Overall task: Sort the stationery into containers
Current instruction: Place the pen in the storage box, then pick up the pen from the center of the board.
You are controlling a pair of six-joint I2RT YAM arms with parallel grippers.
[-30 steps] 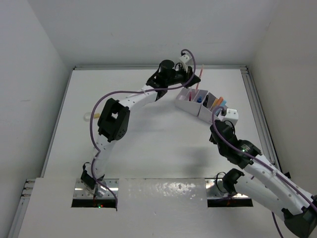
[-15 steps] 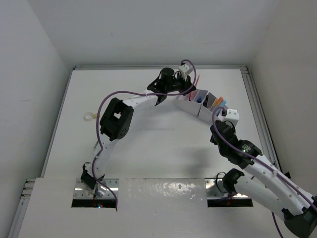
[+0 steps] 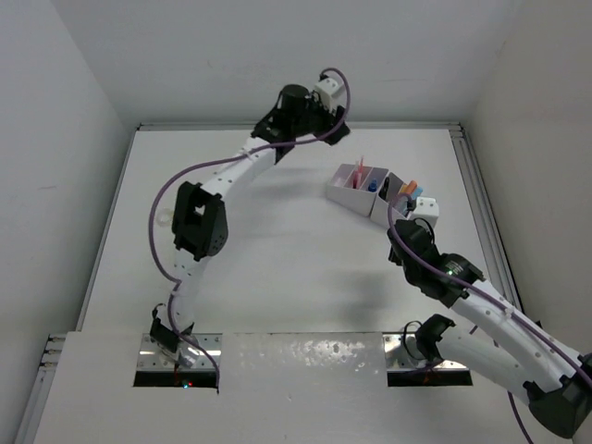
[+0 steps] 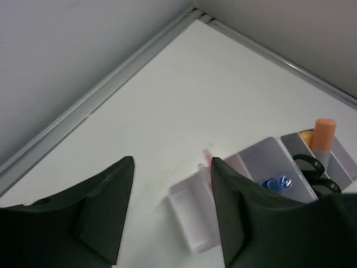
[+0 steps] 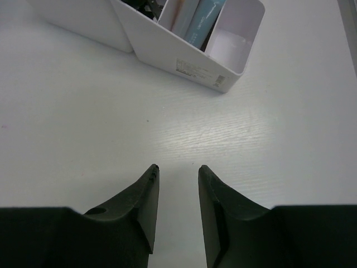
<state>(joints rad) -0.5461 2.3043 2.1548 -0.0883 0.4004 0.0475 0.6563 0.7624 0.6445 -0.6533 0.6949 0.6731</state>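
Observation:
The white organizer stands at the back right of the table. It holds a pink pen, a blue-capped bottle, black scissors and an orange marker. My left gripper is open and empty, raised above the table to the back left of the organizer. In its wrist view the organizer, pen, bottle, scissors and marker lie below its fingers. My right gripper is open and empty, raised above the table just before the organizer.
The table's raised metal rim and the white walls run close behind the left gripper. The organizer's right end compartment shows a pale lilac inside with nothing in it. The right table rim runs beside the organizer.
My left gripper has risen and drawn back to the left, away from the organizer. The pink pen it carried now stands in the organizer. The right arm has shifted only slightly.

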